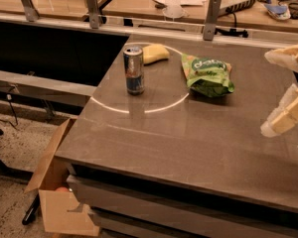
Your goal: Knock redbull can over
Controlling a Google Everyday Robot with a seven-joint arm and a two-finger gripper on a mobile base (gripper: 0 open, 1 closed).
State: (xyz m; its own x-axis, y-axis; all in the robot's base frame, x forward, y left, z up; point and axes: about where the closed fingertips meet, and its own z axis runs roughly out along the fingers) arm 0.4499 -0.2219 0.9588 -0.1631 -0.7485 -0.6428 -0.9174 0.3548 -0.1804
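Note:
The redbull can (134,70) stands upright on the grey table (188,148), near its left edge, on a bright ring of light. It is slim, silver and blue, with a shiny top. My gripper (266,94) is at the right edge of the view, well to the right of the can and apart from it, hovering over the table. Its two pale fingers (288,115) stand apart with nothing between them.
A yellow sponge (155,53) lies just behind the can. A green snack bag (207,74) lies to its right, between can and gripper. Metal posts (211,16) line the back edge. An open cardboard box (52,182) sits on the floor at the left.

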